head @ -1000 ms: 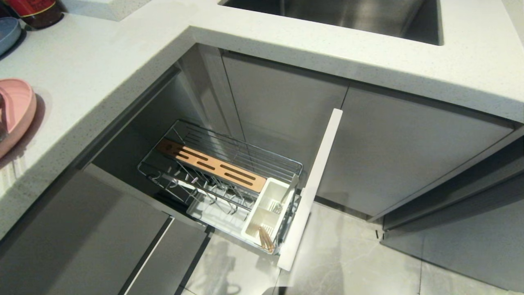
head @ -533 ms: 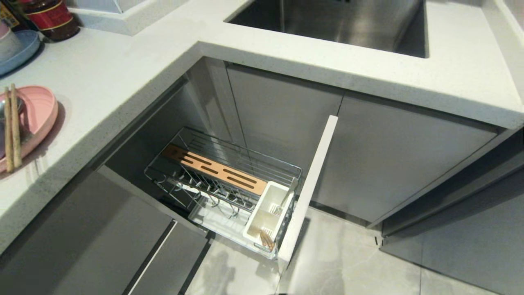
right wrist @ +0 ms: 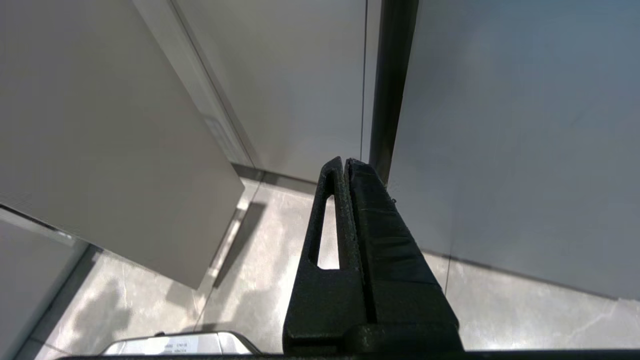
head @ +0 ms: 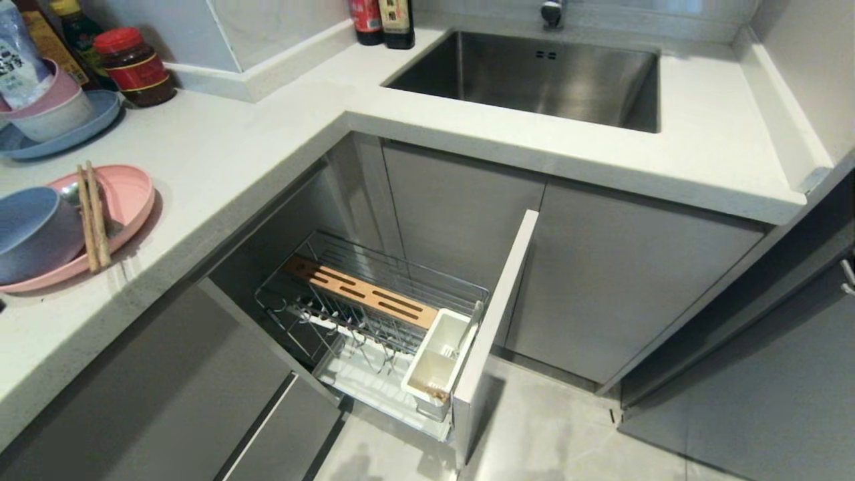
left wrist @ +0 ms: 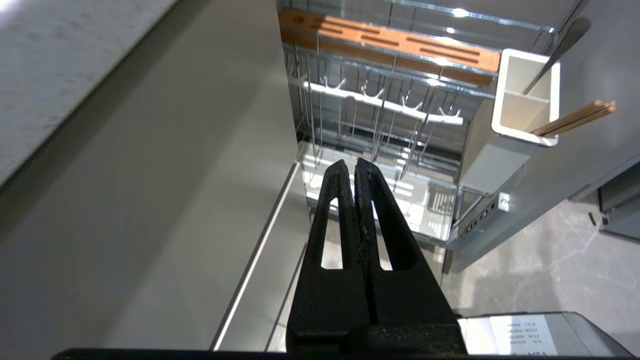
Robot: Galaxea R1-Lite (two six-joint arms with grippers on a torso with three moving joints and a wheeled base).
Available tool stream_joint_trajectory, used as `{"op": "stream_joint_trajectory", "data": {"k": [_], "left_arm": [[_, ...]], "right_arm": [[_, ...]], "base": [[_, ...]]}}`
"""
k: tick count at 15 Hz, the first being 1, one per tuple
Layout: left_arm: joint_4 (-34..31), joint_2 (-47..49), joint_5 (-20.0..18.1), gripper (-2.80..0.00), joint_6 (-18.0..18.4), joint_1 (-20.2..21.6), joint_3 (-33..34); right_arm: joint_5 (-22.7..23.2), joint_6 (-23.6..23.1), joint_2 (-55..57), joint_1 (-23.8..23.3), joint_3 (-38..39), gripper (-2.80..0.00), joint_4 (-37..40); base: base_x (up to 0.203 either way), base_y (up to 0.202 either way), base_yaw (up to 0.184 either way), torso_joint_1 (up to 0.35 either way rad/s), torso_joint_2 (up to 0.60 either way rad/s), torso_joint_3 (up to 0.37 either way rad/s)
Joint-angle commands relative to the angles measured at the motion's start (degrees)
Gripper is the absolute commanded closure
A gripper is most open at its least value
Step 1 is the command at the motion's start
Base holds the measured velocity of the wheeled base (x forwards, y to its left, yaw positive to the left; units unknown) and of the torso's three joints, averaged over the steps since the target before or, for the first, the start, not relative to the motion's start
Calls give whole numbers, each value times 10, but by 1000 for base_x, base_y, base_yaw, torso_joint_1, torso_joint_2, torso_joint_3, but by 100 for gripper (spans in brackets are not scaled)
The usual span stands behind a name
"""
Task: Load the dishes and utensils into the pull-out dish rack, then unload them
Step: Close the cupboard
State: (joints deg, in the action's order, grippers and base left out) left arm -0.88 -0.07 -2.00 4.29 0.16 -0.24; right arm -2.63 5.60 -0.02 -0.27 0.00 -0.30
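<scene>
- Pull-out dish rack [head: 374,314]: drawn out of the corner cabinet, its pale front panel [head: 497,321] standing at about 3 o'clock from the wire basket. No plates or bowls sit in the wire slots.
- White cutlery box [left wrist: 522,107]: fixed at the panel end of the rack. A pair of chopsticks [left wrist: 575,118] and a spoon handle [left wrist: 557,50] lean out of it, in separate compartments.
- Pink plate [head: 130,200]: on the counter [head: 220,160], at roughly 9 o'clock in the head view, well apart from the rack.
- Light-blue bowl [head: 33,234]: resting on the pink plate. A second pair of chopsticks [head: 92,217] lies across the plate just beside the bowl.
- Blue-grey plate [head: 80,130] with stacked bowls [head: 50,107]: further back, at 10 o'clock, near a red-lidded jar [head: 133,67].
- Sink [head: 534,77]: at 12 o'clock.
- Left gripper [left wrist: 354,167]: fingers pressed together, holding nothing, pointing toward the rack from above the floor.
- Right gripper [right wrist: 345,165]: fingers together, empty, facing grey cabinet doors.
</scene>
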Motion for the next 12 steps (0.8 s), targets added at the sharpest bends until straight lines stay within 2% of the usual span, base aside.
{"op": "stream_joint_trajectory", "data": {"k": [1, 12], "left_arm": [[0, 1, 0, 0, 0, 0, 0], [0, 1, 0, 0, 1, 0, 0]], "right_arm": [[0, 0, -2, 0, 0, 0, 0], [0, 0, -2, 0, 0, 0, 0]], "base": [[0, 0, 0, -1, 2, 209], [0, 0, 0, 2, 3, 205]]}}
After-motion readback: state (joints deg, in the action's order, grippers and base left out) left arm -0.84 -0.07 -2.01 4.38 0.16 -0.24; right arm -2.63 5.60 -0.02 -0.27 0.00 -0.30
